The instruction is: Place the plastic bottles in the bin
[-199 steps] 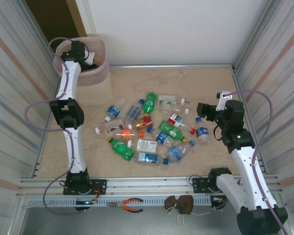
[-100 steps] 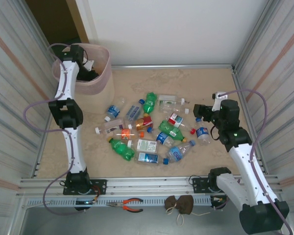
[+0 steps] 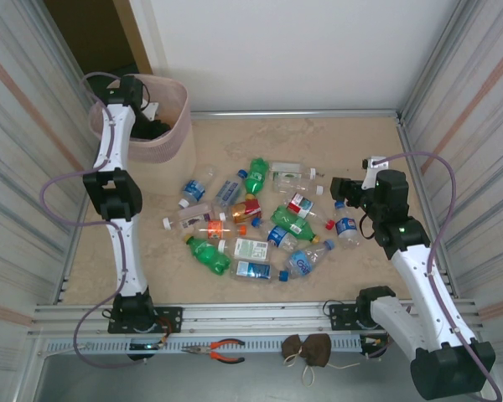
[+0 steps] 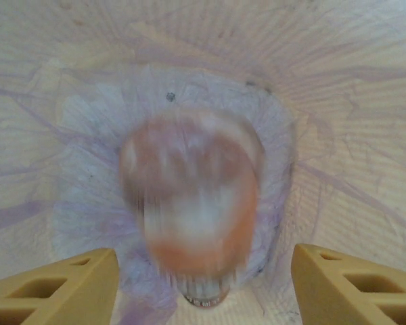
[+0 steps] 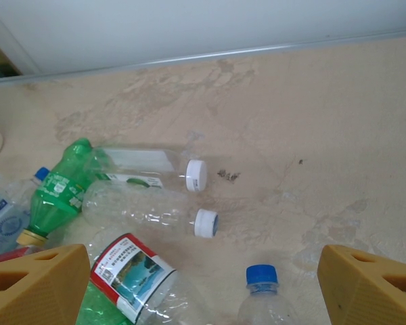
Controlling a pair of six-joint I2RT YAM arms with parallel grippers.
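The pale-pink bin (image 3: 174, 138) stands at the far left. My left gripper (image 3: 148, 123) hangs inside its rim, open. In the left wrist view an orange-and-white bottle (image 4: 193, 196) is a blur below the parted fingers (image 4: 54, 291), touching neither, with the bin's wall (image 4: 352, 101) all round. Several plastic bottles (image 3: 251, 222) lie scattered mid-floor. My right gripper (image 3: 339, 188) hovers open over a blue-capped clear bottle (image 5: 262, 301) at the pile's right edge. Beside it lie a red-labelled bottle (image 5: 132, 271), two white-capped clear ones (image 5: 142, 210) and a green one (image 5: 57, 189).
Corrugated metal walls close in both sides, and a white wall closes the back. At the near edge runs an aluminium rail, with orange-handled pliers (image 3: 226, 350) and a dark cloth pouch (image 3: 306, 350) lying in front of it. Bare floor stretches right of the pile.
My left gripper has opened over the bin and let go of the orange-and-white bottle, which is dropping. The right gripper has shifted slightly toward the pile and stays open.
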